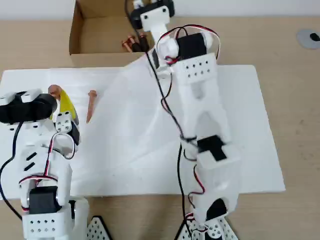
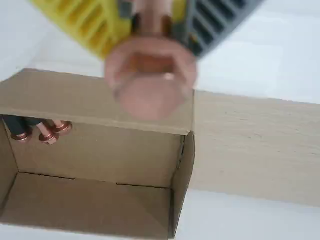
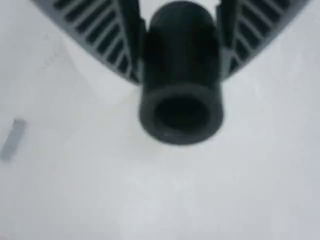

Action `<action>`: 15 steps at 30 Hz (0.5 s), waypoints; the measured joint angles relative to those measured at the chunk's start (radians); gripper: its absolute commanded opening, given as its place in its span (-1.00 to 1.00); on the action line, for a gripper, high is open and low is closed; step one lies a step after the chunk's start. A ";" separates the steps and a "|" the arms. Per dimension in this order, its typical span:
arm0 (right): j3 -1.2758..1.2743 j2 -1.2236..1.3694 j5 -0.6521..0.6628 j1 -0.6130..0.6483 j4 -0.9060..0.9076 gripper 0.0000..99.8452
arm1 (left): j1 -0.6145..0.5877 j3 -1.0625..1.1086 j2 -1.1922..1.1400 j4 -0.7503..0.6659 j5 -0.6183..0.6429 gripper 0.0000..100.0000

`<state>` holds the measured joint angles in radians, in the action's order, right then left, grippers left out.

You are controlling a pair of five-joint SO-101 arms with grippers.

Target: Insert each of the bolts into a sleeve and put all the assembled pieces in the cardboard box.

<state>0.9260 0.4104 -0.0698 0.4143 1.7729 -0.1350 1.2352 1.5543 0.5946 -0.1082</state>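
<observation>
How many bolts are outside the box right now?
2. One bolt is held by the left gripper; another bolt lies on the white mat beside it. More may be hidden.

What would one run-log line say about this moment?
left gripper: shut on bolt | right gripper: shut on sleeve | spare bolt: lying on white pad | box: finished pieces inside
</observation>
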 measured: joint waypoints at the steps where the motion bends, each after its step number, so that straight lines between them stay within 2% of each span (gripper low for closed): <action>1: 0.000 -0.023 0.005 0.014 0.000 -0.98 | 0.000 -0.003 0.000 0.000 0.000 -0.99; 6: 0.000 -0.066 0.072 0.031 0.000 -0.98 | 0.000 -0.005 0.000 0.000 0.015 -0.99; 11: 0.000 -0.066 0.092 0.029 0.000 -0.98 | 0.000 -0.005 0.000 0.000 0.095 -0.99; 15: 0.000 -0.066 0.101 0.021 0.000 -0.98 | 0.000 -0.005 0.000 0.000 0.104 -0.99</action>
<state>0.9260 0.3445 0.0315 0.4358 1.7729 -0.1350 1.2306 1.5543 0.5946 -0.0038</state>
